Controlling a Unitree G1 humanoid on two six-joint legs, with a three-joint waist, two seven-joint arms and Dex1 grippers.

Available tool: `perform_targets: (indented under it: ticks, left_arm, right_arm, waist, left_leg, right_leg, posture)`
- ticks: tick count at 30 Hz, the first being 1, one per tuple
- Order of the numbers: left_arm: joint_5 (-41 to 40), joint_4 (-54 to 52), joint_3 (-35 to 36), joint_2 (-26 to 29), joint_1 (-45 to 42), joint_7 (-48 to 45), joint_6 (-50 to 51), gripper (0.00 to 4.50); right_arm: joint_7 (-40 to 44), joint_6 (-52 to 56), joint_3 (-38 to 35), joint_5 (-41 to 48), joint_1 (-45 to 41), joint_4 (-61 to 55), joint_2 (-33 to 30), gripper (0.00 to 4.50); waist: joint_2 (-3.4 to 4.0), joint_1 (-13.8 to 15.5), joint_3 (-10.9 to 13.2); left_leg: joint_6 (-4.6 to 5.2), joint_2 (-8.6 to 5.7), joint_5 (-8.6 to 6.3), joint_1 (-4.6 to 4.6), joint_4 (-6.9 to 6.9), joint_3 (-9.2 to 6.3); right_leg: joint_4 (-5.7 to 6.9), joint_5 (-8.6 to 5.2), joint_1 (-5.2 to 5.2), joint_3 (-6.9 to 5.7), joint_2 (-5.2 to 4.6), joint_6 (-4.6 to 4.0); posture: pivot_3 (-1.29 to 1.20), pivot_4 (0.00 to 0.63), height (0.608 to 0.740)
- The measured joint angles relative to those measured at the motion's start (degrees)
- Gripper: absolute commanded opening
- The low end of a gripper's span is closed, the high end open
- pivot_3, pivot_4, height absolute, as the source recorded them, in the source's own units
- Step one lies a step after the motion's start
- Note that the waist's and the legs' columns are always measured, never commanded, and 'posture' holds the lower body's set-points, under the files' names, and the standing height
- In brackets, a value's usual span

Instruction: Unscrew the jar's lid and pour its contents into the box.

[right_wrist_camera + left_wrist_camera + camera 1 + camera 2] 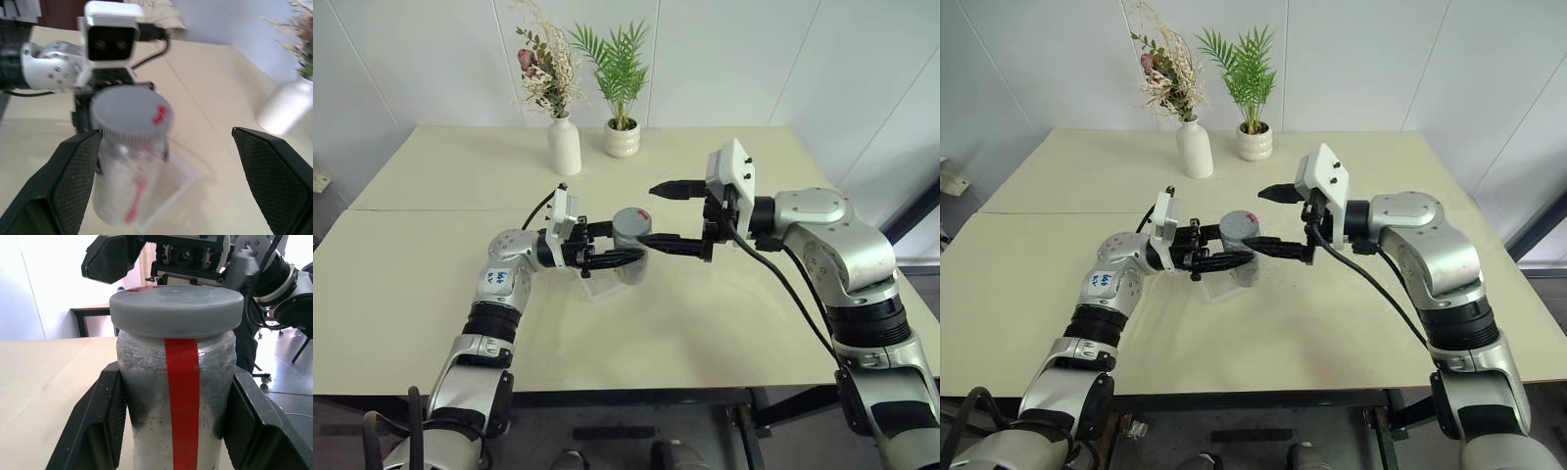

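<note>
I am holding the small silvery-grey cylindrical jar [631, 245] with the red stripe down its side in my left gripper [619, 247], the two black fingers clenched against its body just below the rim. The jar is hanging upright over the shallow clear plastic box [1224, 284] on the pale table [431, 294], near the table's middle. The flat round grey lid [176, 306] is sitting on the jar's top, not yet off. My right gripper [668, 215] is standing level beside the lid, its fingers spread wide, gripping nothing. I judge the jar rigid and light, its smooth wall giving the pads little friction, so it may twist. The lid looks stiff with a ribbed edge; I would take it across that edge, squarely.
</note>
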Motion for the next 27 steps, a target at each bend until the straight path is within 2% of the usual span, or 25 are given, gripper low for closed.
perform_targets:
  ticks: [9,15,20,27]
  left_arm:
    - [0.00,0.40,-0.30,-0.22,-0.05,-0.71,-0.47,2.21]
    - [0.01,0.54,-0.43,-0.35,-0.35,-1.01,-0.52,2.21]
    - [0.02,0.95,-0.68,-1.15,-0.82,-1.40,-0.68,2.21]
    - [0.01,0.94,-0.75,-1.40,-0.84,-1.88,-0.69,2.21]
  right_arm:
    - [-1.04,5.31,-1.47,5.13,2.44,-7.06,-0.40,4.47]
    - [-1.93,5.78,-1.23,7.98,1.42,-7.97,3.32,4.47]
    - [-3.88,2.65,2.32,4.76,-2.09,-3.28,8.12,4.47]
    - [-2.55,-1.38,5.26,1.47,-4.31,3.55,10.63,4.47]
  waist:
    - [0.00,-0.15,0.00]
    - [0.00,-0.11,0.00]
    - [0.00,-0.16,0.00]
    - [0.01,-0.14,0.01]
  left_leg:
    - [0.00,0.04,0.00,0.03,0.01,0.05]
    - [0.00,0.02,0.00,0.02,0.03,0.05]
    - [0.01,0.03,0.01,0.05,0.03,0.07]
    - [0.01,0.00,0.01,0.01,0.01,0.08]
  right_leg:
    - [0.05,0.00,-0.01,0.08,0.07,0.00]
    - [0.04,0.01,-0.01,0.12,0.06,0.01]
    - [0.08,0.01,-0.01,0.11,0.07,0.01]
    - [0.03,0.01,-0.02,0.12,0.03,0.02]
  posture:
    - [0.00,0.150,0.740]
    - [0.00,0.150,0.740]
    - [0.00,0.150,0.740]
    - [0.00,0.150,0.740]
